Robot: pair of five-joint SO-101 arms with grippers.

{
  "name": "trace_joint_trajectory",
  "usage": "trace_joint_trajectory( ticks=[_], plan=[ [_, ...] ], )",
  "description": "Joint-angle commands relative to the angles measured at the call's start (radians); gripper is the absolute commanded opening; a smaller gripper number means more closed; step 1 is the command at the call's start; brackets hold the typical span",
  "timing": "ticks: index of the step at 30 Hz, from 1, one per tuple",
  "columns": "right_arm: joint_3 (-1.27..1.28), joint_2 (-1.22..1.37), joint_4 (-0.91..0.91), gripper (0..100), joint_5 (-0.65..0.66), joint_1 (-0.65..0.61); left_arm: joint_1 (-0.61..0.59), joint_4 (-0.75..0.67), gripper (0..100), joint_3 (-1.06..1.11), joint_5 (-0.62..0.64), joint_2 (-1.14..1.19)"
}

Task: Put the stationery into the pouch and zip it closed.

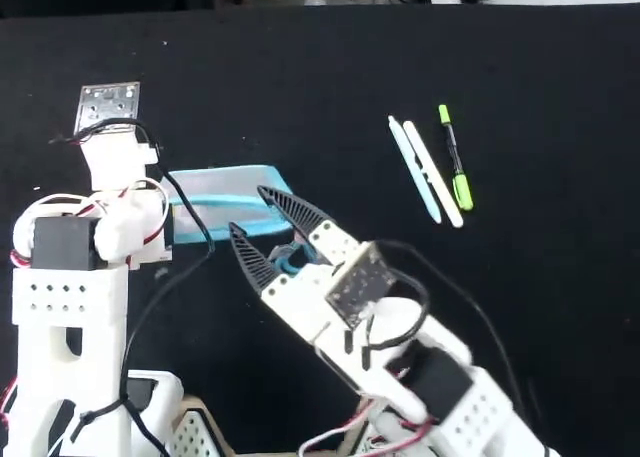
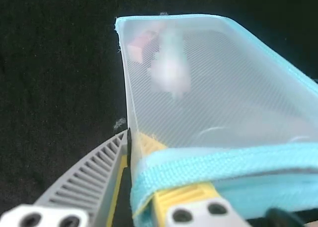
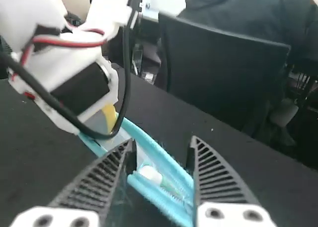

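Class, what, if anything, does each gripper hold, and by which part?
Left gripper: the translucent turquoise-edged mesh pouch, by its zipper-edge corner. Right gripper: nothing, open.

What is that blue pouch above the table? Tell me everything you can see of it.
The pouch is a flat bag of see-through mesh with turquoise trim and a turquoise fabric band along its zip edge. It is held up above the black table. The left gripper is clamped on one end, by the zip band. The right gripper is open, astride the other end. Blurred pink and pale shapes show through the mesh. I cannot tell whether the zip is open.
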Motion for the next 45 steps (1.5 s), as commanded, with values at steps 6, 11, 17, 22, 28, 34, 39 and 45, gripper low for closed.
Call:
trace_joint_trajectory(
  ticks=[6, 11, 17, 22, 28, 34, 39, 45],
  plan=[
    [-0.315, -0.005, 0.224, 1.8, -0.003, 0.301, -0.010, 0.002, 3, 0.002, 0.008, 0.006],
    [-0.317, 0.070, 0.407, 12.6, -0.003, 0.523, -0.007, 0.002, 3, 0.004, 0.008, 0.006],
    [-0.338, 0.389, 0.439, 16.2, -0.003, 0.747, -0.007, 0.002, 3, 0.004, 0.008, 0.006],
    [-0.460, 0.684, 0.414, 16.3, 0.000, 0.819, -0.010, 0.002, 3, 0.004, 0.008, 0.006],
    [-0.700, 1.020, 0.388, 16.2, 0.000, 0.911, -0.013, 0.002, 3, 0.004, 0.008, 0.006],
    [-0.989, 1.386, 0.388, 16.2, 0.000, 0.925, -0.013, 0.002, 3, 0.004, 0.008, 0.006],
    [-1.230, 1.661, 0.397, 16.2, 0.000, 0.928, -0.013, 0.002, 3, 0.004, 0.008, 0.006],
    [-1.469, 1.910, 0.396, 16.2, 0.000, 0.970, -0.013, 0.002, 3, 0.004, 0.008, 0.006]
  ],
)
